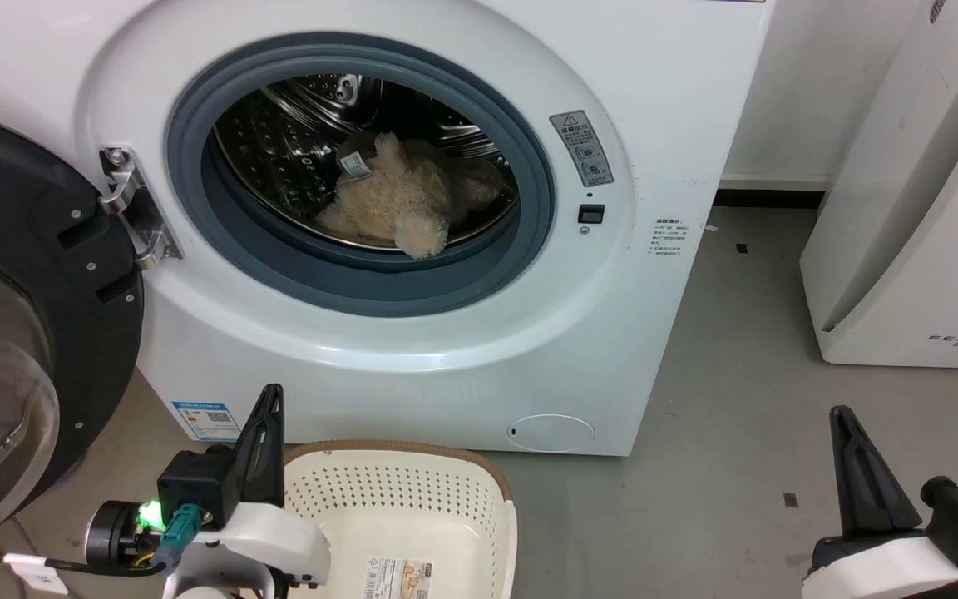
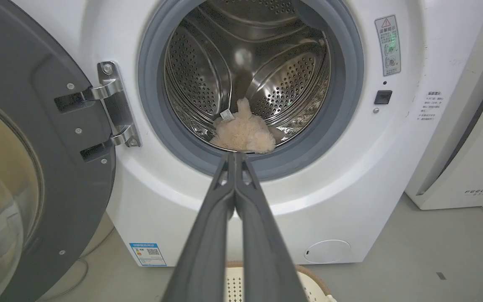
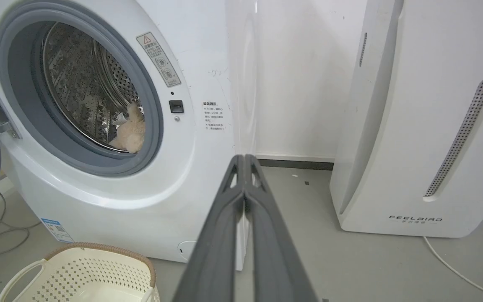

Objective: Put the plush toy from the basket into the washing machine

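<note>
The cream plush toy lies inside the steel drum of the white washing machine, near the front lip of the grey gasket; its white tag faces up. It also shows as the plush toy and plush toy. The basket stands on the floor before the machine, with just its label sticker inside. My left gripper is shut at the basket's left rim, holding nothing; its fingers point at the porthole. My right gripper is shut and holds nothing, low at the right over the floor.
The dark round door hangs wide open at the left on its steel hinge. A white FEELBIRD appliance stands at the right, with a white cable on the grey floor beside it.
</note>
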{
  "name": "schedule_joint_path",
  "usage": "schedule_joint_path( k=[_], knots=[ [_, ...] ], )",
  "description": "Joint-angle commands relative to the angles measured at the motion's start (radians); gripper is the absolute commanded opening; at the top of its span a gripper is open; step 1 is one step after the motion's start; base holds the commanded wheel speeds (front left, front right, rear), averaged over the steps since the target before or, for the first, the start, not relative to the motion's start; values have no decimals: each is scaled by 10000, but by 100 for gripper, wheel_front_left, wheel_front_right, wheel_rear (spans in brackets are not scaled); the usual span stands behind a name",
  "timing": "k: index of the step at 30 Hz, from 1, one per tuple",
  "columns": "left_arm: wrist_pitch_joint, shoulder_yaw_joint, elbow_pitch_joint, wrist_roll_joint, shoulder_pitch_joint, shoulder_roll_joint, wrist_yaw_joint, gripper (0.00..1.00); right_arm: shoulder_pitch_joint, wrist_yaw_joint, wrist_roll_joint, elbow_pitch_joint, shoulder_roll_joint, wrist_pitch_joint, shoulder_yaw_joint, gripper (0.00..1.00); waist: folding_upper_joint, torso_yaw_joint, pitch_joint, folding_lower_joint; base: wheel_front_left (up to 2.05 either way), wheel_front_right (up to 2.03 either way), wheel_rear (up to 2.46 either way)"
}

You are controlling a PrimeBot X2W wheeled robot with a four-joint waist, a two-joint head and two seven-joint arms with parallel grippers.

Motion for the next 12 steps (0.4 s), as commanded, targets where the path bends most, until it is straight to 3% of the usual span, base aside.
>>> schedule_joint_path(
  k=[1,12],
  knots=[
    [27,45,-77,65,169,-41,32,0,-101,-3,-100,-49,-2,45,33,0,0,-3,-1,0,0,0,0],
    [252,59,-267,128,259,-58,59,0,-144,-4,-216,-62,-2,271,164,0,0,-77,-30,0,0,0,0]
  ],
)
